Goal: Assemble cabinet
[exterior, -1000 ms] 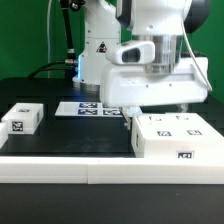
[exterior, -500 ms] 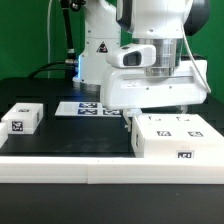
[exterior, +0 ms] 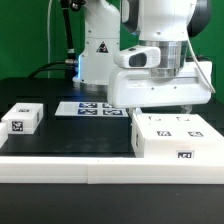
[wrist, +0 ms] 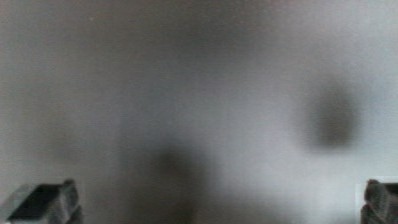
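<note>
The cabinet body (exterior: 176, 136), a white box with marker tags on its top and front, stands at the exterior view's right near the table's front. My gripper (exterior: 158, 108) is down just behind it, near the table top, with the wide white hand (exterior: 160, 88) above the fingers. In the wrist view the gripper (wrist: 214, 200) is open: the two fingertips (wrist: 45, 200) show only at the picture's edges, with a blurred grey surface close between them. A small white panel (exterior: 22, 118) with a marker tag lies at the exterior view's left.
The marker board (exterior: 85, 107) lies flat on the black table behind the middle. The arm's base (exterior: 95, 50) stands behind it. A white rail (exterior: 60, 170) runs along the table's front edge.
The hand has moved a little toward the exterior view's right, behind the cabinet body. The parts on the table have not moved.
</note>
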You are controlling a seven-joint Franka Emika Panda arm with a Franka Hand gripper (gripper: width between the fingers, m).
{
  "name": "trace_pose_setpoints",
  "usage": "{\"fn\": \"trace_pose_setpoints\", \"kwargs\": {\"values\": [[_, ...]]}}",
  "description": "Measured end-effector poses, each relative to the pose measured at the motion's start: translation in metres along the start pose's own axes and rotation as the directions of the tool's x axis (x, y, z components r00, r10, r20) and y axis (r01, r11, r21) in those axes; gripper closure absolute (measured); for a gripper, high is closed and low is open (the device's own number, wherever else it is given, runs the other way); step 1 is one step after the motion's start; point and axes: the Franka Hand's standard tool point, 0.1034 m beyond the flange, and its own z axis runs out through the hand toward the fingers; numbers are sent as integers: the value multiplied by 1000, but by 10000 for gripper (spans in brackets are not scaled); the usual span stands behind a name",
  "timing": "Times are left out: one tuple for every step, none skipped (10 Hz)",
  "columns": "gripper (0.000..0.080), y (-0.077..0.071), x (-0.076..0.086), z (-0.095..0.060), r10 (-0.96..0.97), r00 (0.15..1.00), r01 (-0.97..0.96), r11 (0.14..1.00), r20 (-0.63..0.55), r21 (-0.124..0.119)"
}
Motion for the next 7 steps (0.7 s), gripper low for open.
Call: {"fn": "trace_pose_setpoints", "kwargs": {"values": [[2,0,0,0,0,1000,0,1000,0,0],[2,0,0,0,0,1000,0,1000,0,0],[2,1,1,0,11,1000,-11,1000,-1,-1],[2,6,4,-2,55,998,-55,998,-10,-7],[2,12,5,-2,128,992,-128,992,-16,-16],[2,15,6,-2,195,981,-196,980,-16,-19],[2,7,11,-2,282,959,-283,959,-37,-15]]}}
